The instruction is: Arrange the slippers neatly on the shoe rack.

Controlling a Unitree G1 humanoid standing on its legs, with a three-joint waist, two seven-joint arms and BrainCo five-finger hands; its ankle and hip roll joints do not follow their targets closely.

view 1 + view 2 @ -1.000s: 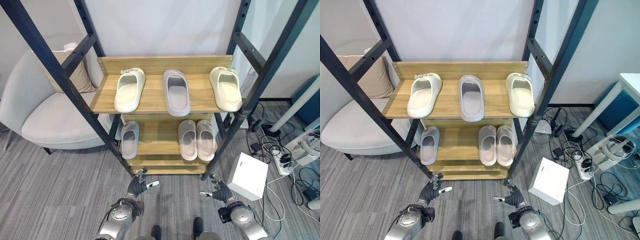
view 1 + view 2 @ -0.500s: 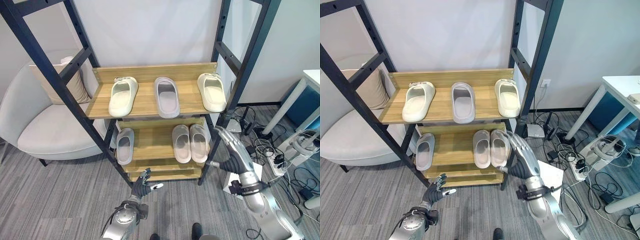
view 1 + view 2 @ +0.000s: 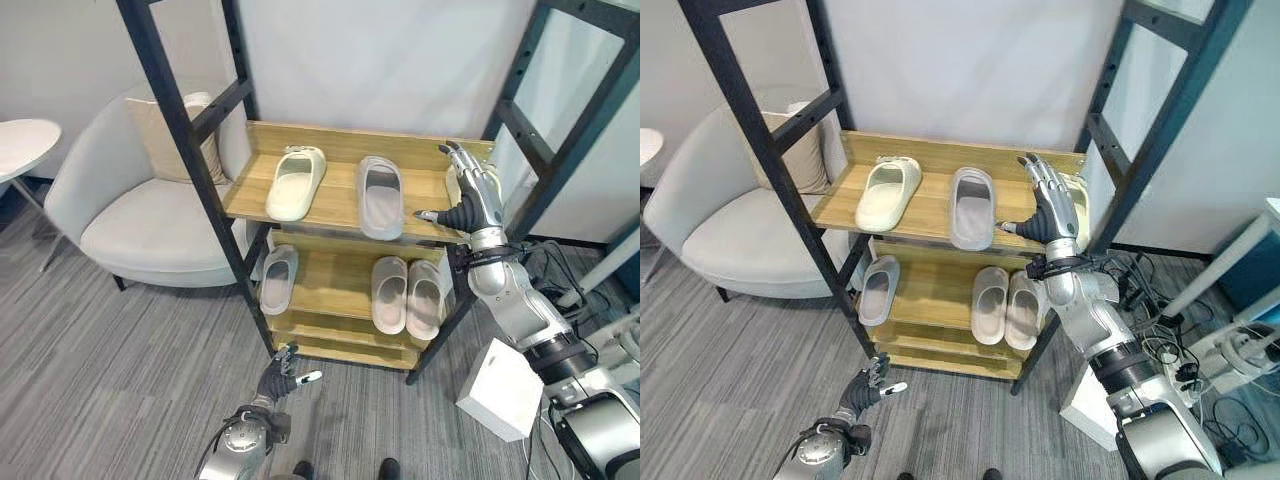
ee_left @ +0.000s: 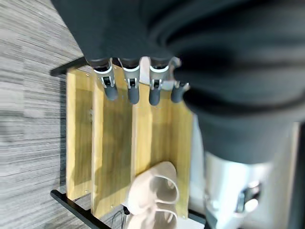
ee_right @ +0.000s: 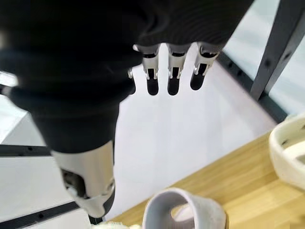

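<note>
My right hand is up at the top shelf of the wooden shoe rack. Its fingers are straight and spread apart, and it holds nothing. It is right in front of the cream slipper at the right end of that shelf, so most of that slipper is hidden. I cannot tell if my fingers touch it.

Two more slippers lie on the top shelf. A grey slipper is in the middle, just beside my right thumb. Another cream slipper lies to the left, turned a little sideways.

On the lower shelf there is one grey slipper at the left end. A pair of grey slippers lies side by side at the right end, touching each other.

My left hand is down low near the grey carpet floor, in front of the rack. Its fingers are loose and apart, and it is empty.

A light armchair with a tan cushion stands left of the rack. A white box sits on the floor to the right.
</note>
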